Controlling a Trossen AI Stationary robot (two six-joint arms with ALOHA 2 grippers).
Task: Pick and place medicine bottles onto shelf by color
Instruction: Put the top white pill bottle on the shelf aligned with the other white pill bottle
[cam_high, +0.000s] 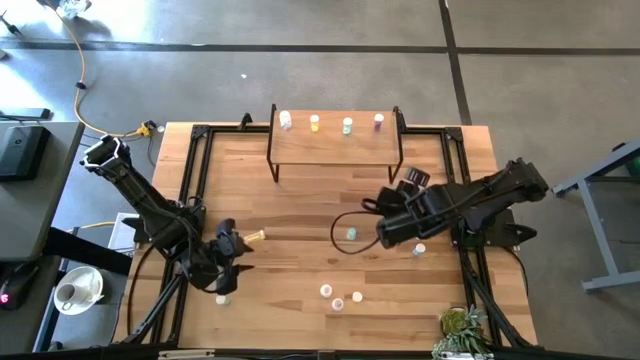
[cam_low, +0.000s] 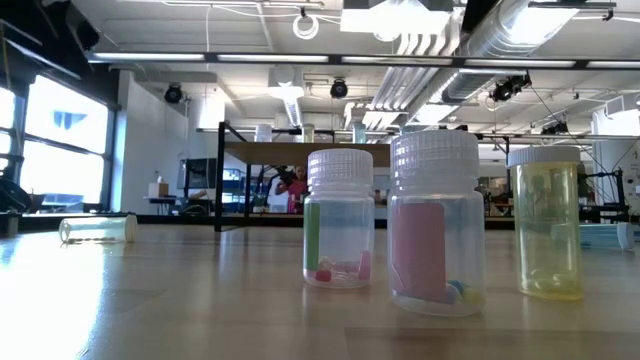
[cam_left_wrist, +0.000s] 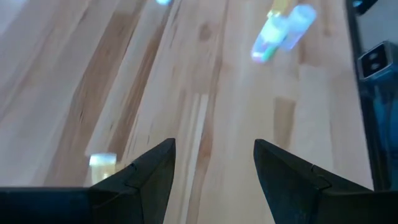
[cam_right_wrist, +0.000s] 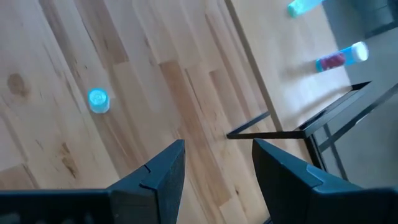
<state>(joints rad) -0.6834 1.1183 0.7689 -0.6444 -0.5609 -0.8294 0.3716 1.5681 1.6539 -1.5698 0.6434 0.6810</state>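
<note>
The shelf (cam_high: 335, 145) stands at the table's far middle with a white, a yellow, a green and a purple bottle along its far edge (cam_high: 315, 123). My left gripper (cam_high: 236, 247) hovers open at the near left, beside a bottle lying on its side (cam_high: 256, 237) (cam_left_wrist: 283, 31). Open as well, my right gripper (cam_high: 373, 207) hangs high over the middle right. An upright teal bottle (cam_high: 351, 233) (cam_right_wrist: 97, 99) stands on the table below it. Three bottles stand near the front edge: green-labelled (cam_low: 340, 220), pink (cam_low: 435, 220) and yellow (cam_low: 548, 220).
A white bottle (cam_high: 222, 298) stands near the left arm, and another bottle (cam_high: 419, 249) lies under the right arm. Black frame rails (cam_high: 190, 200) run along the table's sides. A small plant (cam_high: 460, 325) sits at the near right corner. Mostly bare wood lies between the shelf and the front bottles.
</note>
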